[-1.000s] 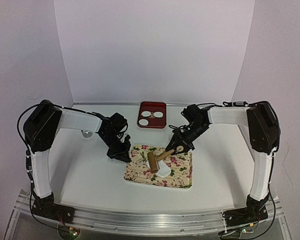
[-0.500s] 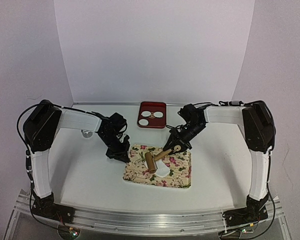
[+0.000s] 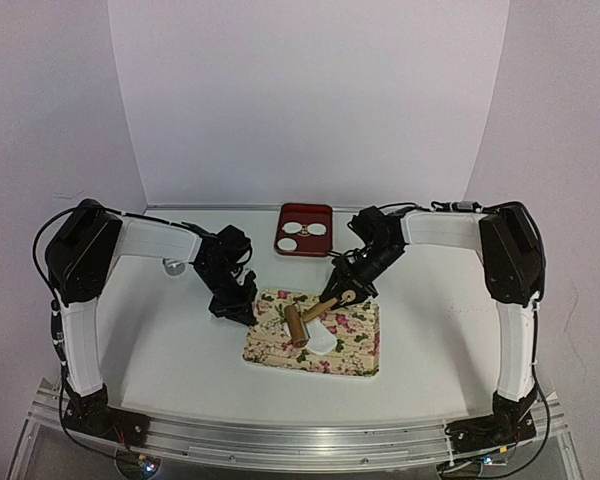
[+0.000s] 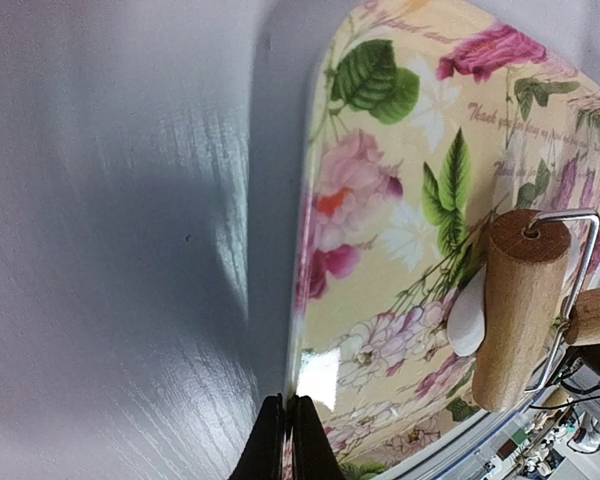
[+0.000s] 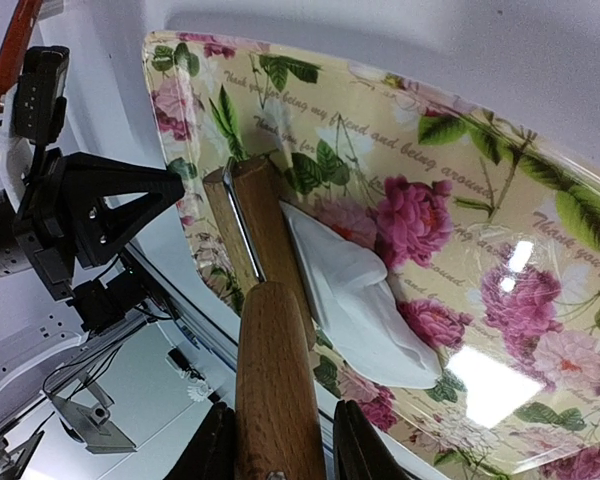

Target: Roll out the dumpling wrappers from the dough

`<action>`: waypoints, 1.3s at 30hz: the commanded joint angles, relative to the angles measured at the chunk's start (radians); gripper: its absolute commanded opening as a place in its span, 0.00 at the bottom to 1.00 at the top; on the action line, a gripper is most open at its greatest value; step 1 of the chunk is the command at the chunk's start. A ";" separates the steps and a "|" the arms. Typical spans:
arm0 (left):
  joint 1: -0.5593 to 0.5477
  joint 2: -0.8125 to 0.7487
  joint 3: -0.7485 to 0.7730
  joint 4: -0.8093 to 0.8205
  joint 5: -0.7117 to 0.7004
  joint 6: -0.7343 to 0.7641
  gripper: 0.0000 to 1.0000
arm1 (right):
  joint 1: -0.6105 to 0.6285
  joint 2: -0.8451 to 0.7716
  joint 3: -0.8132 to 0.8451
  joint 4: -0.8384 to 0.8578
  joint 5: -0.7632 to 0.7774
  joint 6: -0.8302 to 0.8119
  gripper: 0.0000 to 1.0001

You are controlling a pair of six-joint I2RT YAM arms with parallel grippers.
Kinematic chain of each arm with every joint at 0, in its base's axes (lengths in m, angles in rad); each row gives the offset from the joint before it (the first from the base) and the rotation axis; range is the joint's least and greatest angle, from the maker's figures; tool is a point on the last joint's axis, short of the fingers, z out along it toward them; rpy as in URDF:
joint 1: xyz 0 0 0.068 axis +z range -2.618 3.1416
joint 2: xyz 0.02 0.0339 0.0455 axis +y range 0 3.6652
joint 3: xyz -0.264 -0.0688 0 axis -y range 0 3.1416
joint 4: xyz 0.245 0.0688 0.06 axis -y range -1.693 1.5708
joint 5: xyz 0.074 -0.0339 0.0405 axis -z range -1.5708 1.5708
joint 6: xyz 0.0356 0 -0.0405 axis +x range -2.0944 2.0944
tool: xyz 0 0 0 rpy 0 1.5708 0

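Observation:
The dough (image 3: 323,340) is a flattened white piece on the floral mat (image 3: 350,345). A wooden roller (image 3: 297,325) lies on the mat against the dough's left edge. My right gripper (image 3: 342,293) is shut on the roller's handle (image 5: 272,375). In the right wrist view the dough (image 5: 358,302) lies rumpled beside the barrel. My left gripper (image 4: 287,440) is shut, pinching the mat's left edge (image 4: 305,300). Three dumpling wrappers (image 3: 293,228) (image 3: 318,229) lie in the red tray (image 3: 304,245).
The red tray stands behind the mat at the table's centre back. A small metal ring (image 3: 173,266) lies on the table under the left arm. White walls enclose the table on three sides.
My right gripper has moved left with the roller, which has travelled left along the mat. The mat has slid slightly left. The left gripper keeps its hold on the mat's edge.

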 commanded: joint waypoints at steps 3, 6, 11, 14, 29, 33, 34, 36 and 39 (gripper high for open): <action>0.000 0.026 -0.007 -0.025 -0.069 -0.016 0.00 | 0.081 0.157 -0.085 -0.068 0.474 -0.015 0.00; 0.000 0.032 -0.008 -0.022 -0.064 -0.015 0.00 | 0.091 0.154 -0.075 -0.051 0.465 -0.019 0.00; 0.001 0.038 -0.005 -0.019 -0.058 -0.011 0.00 | 0.107 0.156 -0.057 -0.034 0.446 -0.031 0.00; 0.000 0.042 0.001 -0.021 -0.058 -0.006 0.00 | 0.110 0.165 -0.049 -0.032 0.436 -0.034 0.00; 0.016 0.065 0.025 -0.025 -0.049 0.003 0.00 | 0.111 0.153 0.017 -0.032 0.423 -0.040 0.00; 0.019 0.066 0.030 -0.023 -0.049 0.004 0.00 | 0.111 0.156 0.024 -0.032 0.424 -0.043 0.00; 0.019 0.066 0.029 -0.023 -0.049 0.003 0.00 | 0.111 0.156 0.026 -0.033 0.425 -0.043 0.00; 0.021 0.066 0.028 -0.022 -0.048 0.001 0.00 | 0.111 0.158 0.029 -0.034 0.427 -0.043 0.00; 0.022 0.061 0.025 -0.020 -0.050 -0.003 0.00 | 0.111 0.151 0.030 -0.036 0.433 -0.045 0.00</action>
